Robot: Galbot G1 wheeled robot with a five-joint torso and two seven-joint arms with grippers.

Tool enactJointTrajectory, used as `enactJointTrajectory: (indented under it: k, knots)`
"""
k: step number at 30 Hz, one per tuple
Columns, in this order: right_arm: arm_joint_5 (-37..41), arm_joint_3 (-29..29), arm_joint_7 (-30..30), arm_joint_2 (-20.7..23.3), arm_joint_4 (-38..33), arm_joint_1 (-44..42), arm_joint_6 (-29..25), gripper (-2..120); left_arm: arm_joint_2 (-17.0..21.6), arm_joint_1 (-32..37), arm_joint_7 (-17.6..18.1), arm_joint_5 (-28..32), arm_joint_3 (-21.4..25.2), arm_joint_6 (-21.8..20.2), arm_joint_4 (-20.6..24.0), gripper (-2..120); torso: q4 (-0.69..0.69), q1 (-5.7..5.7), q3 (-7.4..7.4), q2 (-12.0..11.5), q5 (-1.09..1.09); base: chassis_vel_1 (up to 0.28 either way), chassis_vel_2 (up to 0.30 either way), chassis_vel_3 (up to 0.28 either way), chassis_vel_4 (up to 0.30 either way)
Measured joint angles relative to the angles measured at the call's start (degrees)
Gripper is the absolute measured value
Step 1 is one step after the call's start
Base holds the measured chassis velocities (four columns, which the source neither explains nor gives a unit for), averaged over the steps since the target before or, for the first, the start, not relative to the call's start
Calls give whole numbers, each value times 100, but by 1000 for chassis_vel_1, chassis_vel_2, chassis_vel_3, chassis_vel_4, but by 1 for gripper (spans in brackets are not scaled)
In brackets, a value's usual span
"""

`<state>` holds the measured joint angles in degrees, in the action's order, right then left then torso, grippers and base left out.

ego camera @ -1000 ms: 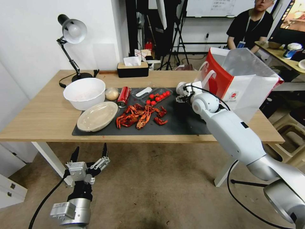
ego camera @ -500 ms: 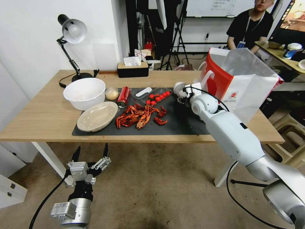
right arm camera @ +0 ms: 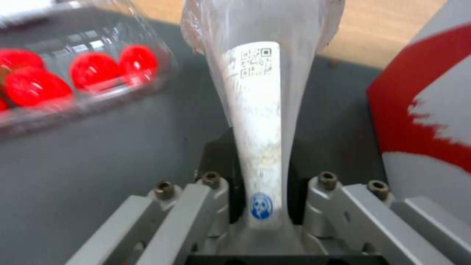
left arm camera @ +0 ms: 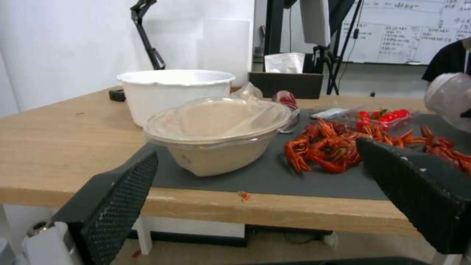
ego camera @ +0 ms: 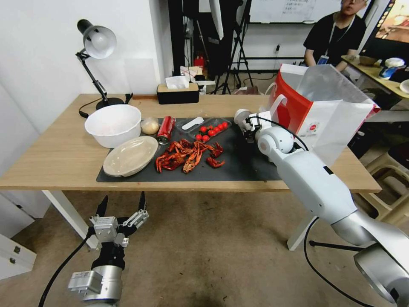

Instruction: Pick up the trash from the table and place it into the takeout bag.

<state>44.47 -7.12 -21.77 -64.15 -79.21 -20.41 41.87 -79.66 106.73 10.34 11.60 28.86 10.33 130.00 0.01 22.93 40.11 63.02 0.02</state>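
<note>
My right gripper (ego camera: 248,123) is shut on a clear plastic cup (ego camera: 242,115), just above the dark mat and close to the takeout bag (ego camera: 324,106). In the right wrist view the cup (right arm camera: 255,92) is squashed flat between the fingers (right arm camera: 212,191), with the bag's red side (right arm camera: 417,110) beside it. On the table (ego camera: 55,157) lie a beige oval bowl (ego camera: 130,155), a red soda can (ego camera: 166,129) and a small beige ball (ego camera: 150,125). My left gripper (ego camera: 121,204) hangs open in front of the table's front edge, facing the beige bowl.
A big white bowl (ego camera: 113,124), red crayfish shells (ego camera: 189,154) and a clear tray of tomatoes (ego camera: 211,128) share the table. A desk lamp (ego camera: 97,42) and tissue box (ego camera: 177,91) stand at the back. Stools (ego camera: 390,179) sit right of the table.
My right gripper has closed on the clear cup and stays beside the bag. The left arm has not moved.
</note>
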Motion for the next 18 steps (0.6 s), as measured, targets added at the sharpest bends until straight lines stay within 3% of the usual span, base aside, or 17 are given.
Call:
enactJointTrajectory:
  k: [6, 18]
  knots:
    - [56, 116, -17, 220, -807, -158, 0, 5, 15, 4, 1, 6, 47, -2, 85, 100, -1, 0, 0, 0, -2, 0, 0, 0, 0]
    - [245, 291, 190, 737, -2086, -657, 0, 4, -16, 38, 13, -1, 74, 34, 108, 100, -1, 0, -1, 0, -2, 0, 0, 0, 0]
